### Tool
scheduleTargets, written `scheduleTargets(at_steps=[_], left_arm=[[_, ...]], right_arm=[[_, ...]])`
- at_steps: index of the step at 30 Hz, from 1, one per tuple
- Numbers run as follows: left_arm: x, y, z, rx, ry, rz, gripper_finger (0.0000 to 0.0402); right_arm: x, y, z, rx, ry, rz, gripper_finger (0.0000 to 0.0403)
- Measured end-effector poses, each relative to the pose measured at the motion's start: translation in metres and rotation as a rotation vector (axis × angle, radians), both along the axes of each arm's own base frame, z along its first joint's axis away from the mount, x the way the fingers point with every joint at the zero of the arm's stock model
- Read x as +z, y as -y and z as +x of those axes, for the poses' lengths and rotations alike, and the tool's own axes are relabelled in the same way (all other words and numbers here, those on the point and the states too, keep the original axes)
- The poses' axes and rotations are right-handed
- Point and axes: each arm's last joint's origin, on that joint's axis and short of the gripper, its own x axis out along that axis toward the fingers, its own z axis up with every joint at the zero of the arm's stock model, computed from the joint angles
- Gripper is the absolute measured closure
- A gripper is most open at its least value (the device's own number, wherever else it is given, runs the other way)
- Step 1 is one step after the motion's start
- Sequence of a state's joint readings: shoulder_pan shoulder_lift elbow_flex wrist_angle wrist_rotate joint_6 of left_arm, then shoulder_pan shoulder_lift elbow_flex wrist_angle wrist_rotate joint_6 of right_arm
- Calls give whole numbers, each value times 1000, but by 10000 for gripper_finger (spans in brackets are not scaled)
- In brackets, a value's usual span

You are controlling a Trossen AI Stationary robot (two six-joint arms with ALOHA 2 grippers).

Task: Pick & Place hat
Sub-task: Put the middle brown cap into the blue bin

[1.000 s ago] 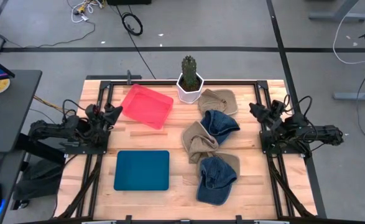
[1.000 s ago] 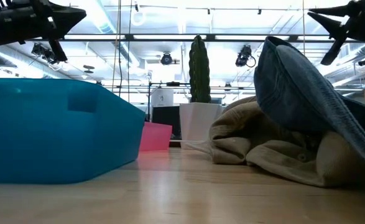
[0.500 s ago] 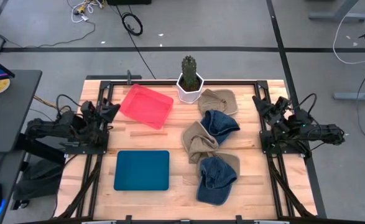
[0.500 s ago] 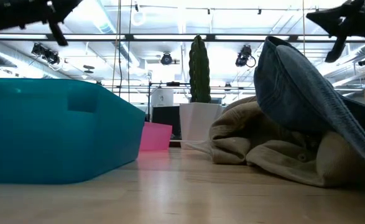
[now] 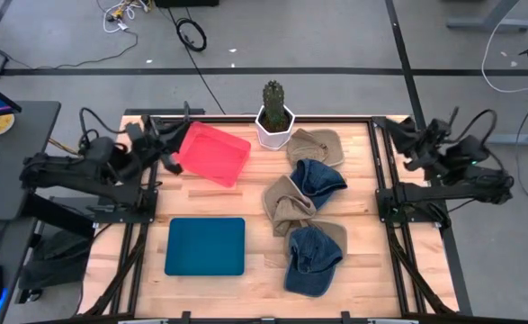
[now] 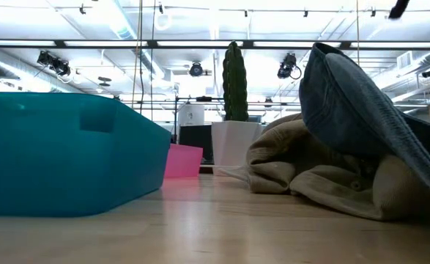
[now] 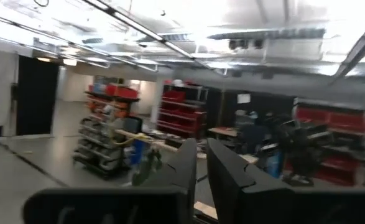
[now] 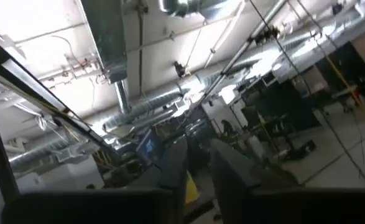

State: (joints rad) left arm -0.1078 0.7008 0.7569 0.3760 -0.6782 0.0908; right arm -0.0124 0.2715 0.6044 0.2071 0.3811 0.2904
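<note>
five hats (image 5: pixel 305 211) lie heaped on the wooden surface (image 5: pixel 260 286), between and well apart from both raised arms; left pincer (image 5: pixel 169 158) beside the pink tray (image 5: pixel 211 154), right pincer (image 5: pixel 405 136), each slightly parted, holding nothing.

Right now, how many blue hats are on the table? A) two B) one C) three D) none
A: the high view shows two blue hats, one blue hat in the middle of the pile and another blue hat at the near end, with tan hats between and beside them.
</note>
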Motion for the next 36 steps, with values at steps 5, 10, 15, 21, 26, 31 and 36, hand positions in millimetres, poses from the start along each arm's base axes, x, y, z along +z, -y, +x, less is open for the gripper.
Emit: scheduleTargets(at_steps=[5,10,15,21,26,31,36], left_arm=[[33,3,26,13,-43,36,308],[55,5,48,9,-128,32,236],[69,6,59,-5,-265,9,161],[64,6,63,36,-433,33,120],[64,5,63,63,-453,48,118],[64,5,63,61,-447,40,118],[64,5,63,62,-448,41,118]], right_arm=[[30,-1,2,16,-88,-55,237],[48,-1,16,35,-329,-24,174],[61,-1,36,48,-489,-19,144],[59,-1,57,39,-587,-51,139],[58,-1,69,24,-622,-108,148],[57,-1,77,56,-590,-22,157],[45,-2,87,117,-695,14,160]])
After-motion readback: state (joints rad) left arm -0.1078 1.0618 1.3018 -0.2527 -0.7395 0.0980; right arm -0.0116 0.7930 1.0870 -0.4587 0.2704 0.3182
